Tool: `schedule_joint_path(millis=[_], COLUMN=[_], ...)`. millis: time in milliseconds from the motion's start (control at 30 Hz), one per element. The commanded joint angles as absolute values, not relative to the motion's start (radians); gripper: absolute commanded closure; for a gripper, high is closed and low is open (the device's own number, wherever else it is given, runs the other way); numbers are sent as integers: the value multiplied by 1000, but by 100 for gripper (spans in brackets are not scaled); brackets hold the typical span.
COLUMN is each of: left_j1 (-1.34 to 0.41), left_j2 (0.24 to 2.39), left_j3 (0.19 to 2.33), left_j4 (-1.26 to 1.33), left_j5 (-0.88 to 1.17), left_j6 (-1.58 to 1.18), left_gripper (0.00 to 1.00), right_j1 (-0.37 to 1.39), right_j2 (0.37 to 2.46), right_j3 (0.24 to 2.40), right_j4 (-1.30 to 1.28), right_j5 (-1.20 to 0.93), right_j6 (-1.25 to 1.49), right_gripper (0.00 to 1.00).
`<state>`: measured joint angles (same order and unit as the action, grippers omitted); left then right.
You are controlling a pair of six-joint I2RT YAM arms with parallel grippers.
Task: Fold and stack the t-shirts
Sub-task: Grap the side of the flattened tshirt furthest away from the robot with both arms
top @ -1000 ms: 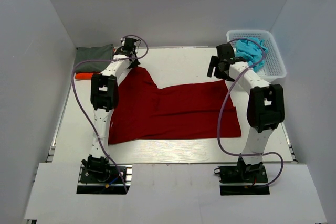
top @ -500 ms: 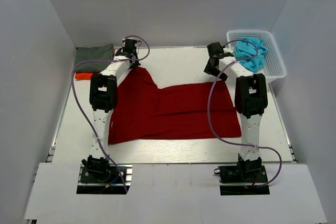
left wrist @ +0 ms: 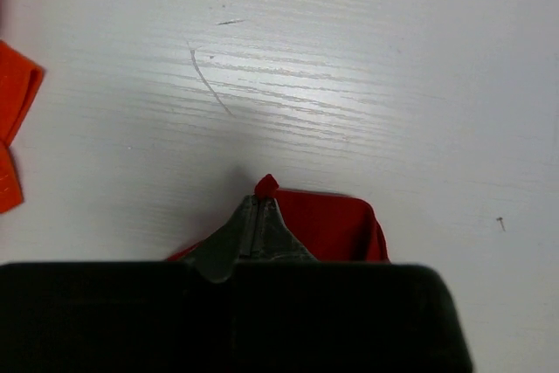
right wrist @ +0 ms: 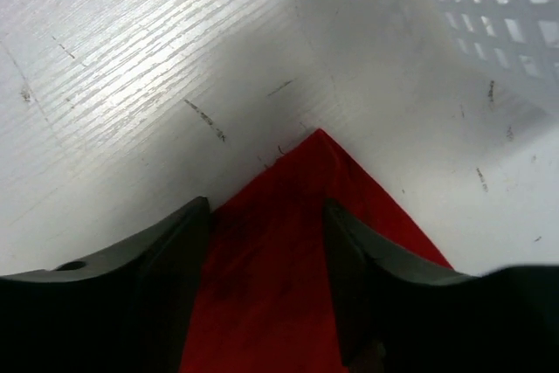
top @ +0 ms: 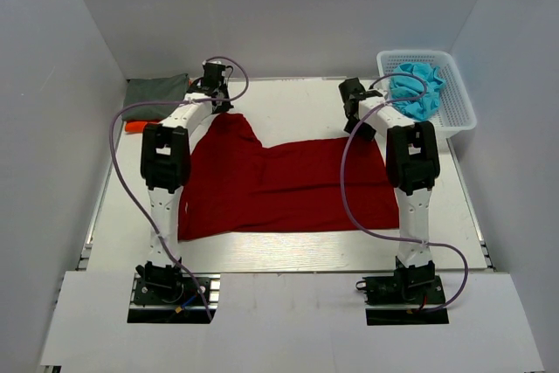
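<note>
The dark red t-shirt point(top: 279, 185) lies spread on the white table. My left gripper point(top: 216, 98) is shut on its far left corner. In the left wrist view the shut fingertips point(left wrist: 259, 203) pinch a small tip of red cloth point(left wrist: 332, 229). My right gripper point(top: 356, 115) is open, low over the shirt's far right corner. In the right wrist view its jaws point(right wrist: 266, 207) stand either side of the red corner point(right wrist: 288, 251). A folded grey-green shirt point(top: 157, 96) lies on an orange one point(top: 135, 127) at the far left. Turquoise shirts point(top: 417, 89) fill the basket.
The white lattice basket point(top: 463, 107) stands at the far right corner; its wall shows in the right wrist view point(right wrist: 489, 6). The orange shirt's edge point(left wrist: 13, 120) shows at the left of the left wrist view. Grey walls close in the table on three sides.
My right gripper has moved down to the red shirt's far right corner. My left gripper has kept its hold; its elbow shifted slightly left.
</note>
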<state>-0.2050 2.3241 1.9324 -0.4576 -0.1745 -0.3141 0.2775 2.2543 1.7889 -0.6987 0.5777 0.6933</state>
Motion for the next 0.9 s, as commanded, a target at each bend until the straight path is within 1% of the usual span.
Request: schedule_joint_path(millis=[0,100,233,267,333,433,467,567,633,767,867], left_j1=[-209,-209,-209,-209,-218,-218,-218,-218,-218,-218,-218], left_j2=[2214,2169,2100,2083,2015,1921,1857,1760,1663,1498,1341], left_j3=[1919,1876,1806,1774,1729,1606,1548,1435,1381,1221,1090], left_j4=[-426,-411,-400,-400,-400,-379,-367,-367,-367,-426,-471], left_j5=[-161,-130,-97,-84,-75,-66,-66,-91,-100,-118,-187], left_j6=[-305,-296,-296,-296,-296,-319,-319,-344,-376,-429,-504], left_gripper=[100,100,100,100,100,100,100,100,100,100,100], right_j1=[282,281,282,285,290,299,308,317,327,334,337], right_j2=[2289,2292,2275,2254,2234,2174,2134,2061,2036,1944,1893], right_j3=[1787,1792,1807,1804,1789,1746,1715,1659,1602,1536,1490], right_j4=[-732,-707,-707,-709,-701,-675,-670,-649,-640,-653,-655], right_j5=[626,627,627,630,623,633,638,646,649,664,654], right_j6=[712,698,701,703,695,667,670,655,643,644,649], right_gripper=[50,62,98,100,100,100,100,100,100,100,100])
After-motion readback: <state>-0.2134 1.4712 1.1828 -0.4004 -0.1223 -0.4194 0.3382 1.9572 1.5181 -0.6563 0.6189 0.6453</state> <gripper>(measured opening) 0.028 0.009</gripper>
